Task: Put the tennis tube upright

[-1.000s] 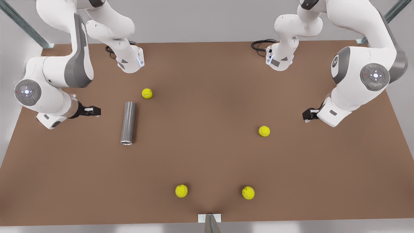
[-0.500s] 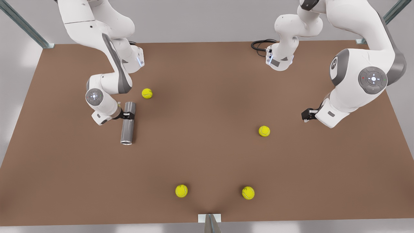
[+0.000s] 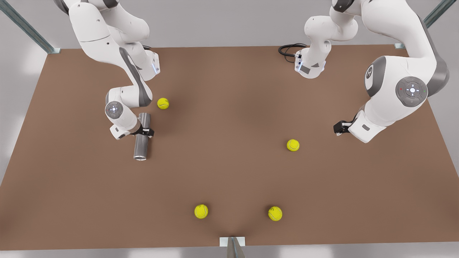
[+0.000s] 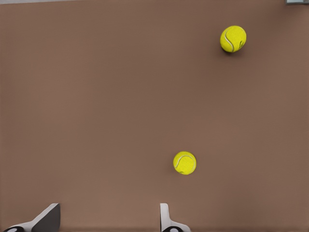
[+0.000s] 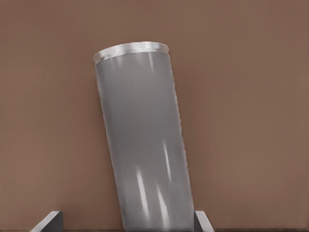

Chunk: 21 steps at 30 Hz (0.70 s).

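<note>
The tennis tube [image 3: 141, 147] is a grey metallic cylinder with a lighter rim, lying on its side on the brown table [image 3: 229, 107] at the front view's left. My right gripper [image 3: 144, 132] is down over its middle. In the right wrist view the tennis tube [image 5: 142, 145] lies between the two fingertips of the right gripper [image 5: 126, 218], which is open: one finger is close against the tube, the other stands apart from it. My left gripper [image 3: 339, 127] hovers at the front view's right, and in the left wrist view the left gripper [image 4: 107, 218] is open and holds nothing.
Several yellow-green tennis balls lie on the table: one [image 3: 163, 103] just beyond the tube's far end, one [image 3: 293, 145] near the left gripper, two [image 3: 201, 211] [image 3: 275, 213] near the front edge. Both arm bases stand at the back edge.
The right arm swung in from the table's edge to the tube, then slid a little along it toward its rimmed end. The left arm barely shifted.
</note>
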Each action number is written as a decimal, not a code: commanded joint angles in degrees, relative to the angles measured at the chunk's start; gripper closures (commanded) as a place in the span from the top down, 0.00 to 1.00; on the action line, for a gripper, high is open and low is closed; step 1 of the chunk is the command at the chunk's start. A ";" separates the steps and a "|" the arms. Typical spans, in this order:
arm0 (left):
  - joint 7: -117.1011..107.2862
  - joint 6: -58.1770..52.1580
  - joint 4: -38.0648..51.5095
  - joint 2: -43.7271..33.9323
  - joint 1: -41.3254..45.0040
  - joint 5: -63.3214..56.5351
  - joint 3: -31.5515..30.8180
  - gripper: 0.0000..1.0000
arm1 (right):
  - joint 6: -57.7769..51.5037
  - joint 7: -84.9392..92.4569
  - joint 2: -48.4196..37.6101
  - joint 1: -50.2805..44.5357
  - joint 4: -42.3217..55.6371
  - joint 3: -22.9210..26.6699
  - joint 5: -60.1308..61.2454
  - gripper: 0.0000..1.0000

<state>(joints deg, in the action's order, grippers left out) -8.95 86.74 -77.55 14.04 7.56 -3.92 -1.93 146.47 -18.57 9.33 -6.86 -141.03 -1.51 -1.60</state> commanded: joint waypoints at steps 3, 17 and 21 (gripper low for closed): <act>0.25 0.01 0.03 0.02 0.00 -0.04 -0.01 1.00 | -0.66 -3.05 1.57 0.44 -0.21 0.01 0.11 1.00; 0.25 0.01 0.03 0.46 0.00 0.05 -0.01 1.00 | -0.66 -2.88 7.72 0.80 1.55 0.01 0.02 1.00; 0.16 0.01 0.11 0.46 0.00 0.23 -0.01 1.00 | -0.66 -2.70 8.78 0.80 1.72 0.10 0.02 1.00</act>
<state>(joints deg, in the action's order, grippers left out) -8.79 86.79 -77.48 14.57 7.56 -3.75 -1.93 145.96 -20.91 17.98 -6.06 -139.34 -1.47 -1.66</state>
